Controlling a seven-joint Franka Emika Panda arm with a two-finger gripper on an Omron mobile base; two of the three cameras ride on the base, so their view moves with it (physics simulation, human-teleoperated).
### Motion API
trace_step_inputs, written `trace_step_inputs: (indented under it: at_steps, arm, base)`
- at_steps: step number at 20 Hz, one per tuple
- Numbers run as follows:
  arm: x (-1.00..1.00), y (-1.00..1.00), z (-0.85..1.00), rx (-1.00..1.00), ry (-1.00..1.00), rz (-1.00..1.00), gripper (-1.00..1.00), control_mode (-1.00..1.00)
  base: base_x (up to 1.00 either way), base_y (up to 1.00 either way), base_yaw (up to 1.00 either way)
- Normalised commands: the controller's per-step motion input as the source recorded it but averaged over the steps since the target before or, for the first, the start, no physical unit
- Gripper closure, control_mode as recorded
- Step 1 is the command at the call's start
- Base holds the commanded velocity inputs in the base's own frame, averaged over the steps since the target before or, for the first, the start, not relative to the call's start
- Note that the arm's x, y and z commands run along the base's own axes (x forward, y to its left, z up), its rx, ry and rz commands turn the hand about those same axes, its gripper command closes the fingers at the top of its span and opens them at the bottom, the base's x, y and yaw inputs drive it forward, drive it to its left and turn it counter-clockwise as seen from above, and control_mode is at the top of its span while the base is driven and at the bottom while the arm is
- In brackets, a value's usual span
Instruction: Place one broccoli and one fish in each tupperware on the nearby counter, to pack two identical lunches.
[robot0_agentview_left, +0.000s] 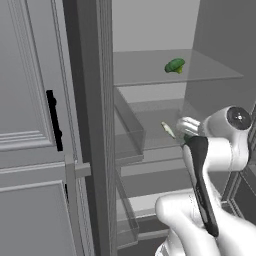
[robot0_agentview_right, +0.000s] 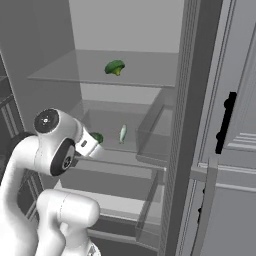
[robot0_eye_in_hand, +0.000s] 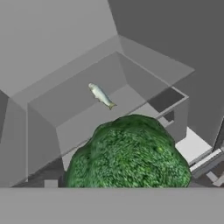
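Two broccoli in sight: one (robot0_agentview_left: 175, 65) alone on the upper glass shelf (robot0_agentview_left: 150, 75), bumpy dark-green head, short pale stalk; a second (robot0_eye_in_hand: 129, 155) right at the gripper, big in the hand view, peeking green past the wrist in the right base view. One pale silvery fish (robot0_eye_in_hand: 101, 96), slim, lying on the lower shelf floor (robot0_eye_in_hand: 78, 105) just beyond that broccoli, apart from it. Open floor all round the fish; walls close left and right. Gripper: fingers hidden, grip cannot be told.
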Motion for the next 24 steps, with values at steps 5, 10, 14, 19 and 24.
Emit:
trace_step_inputs:
  at_steps: [5,10,14,19,24]
  arm:
    - [-0.99,0.00,0.54,0.00,0.00,0.07,1.00,-1.00]
    - [-0.59,0.00,0.01,-0.02,0.00,0.05,1.00,1.00]
    - [0.00,0.00,0.00,0.00,0.00,0.00,1.00,1.00]
    - [0.00,0.00,0.00,0.00,0.00,0.00,1.00,1.00]
    - [0.00,0.00,0.00,0.00,0.00,0.00,1.00,1.00]
  base:
    - [0.00,0.00,0.00]
    - [-0.40,0.02,0.04]
    - [-1.00,0.29,0.15]
    - [-1.00,0.57,0.31]
    - [-0.91,0.63,0.57]
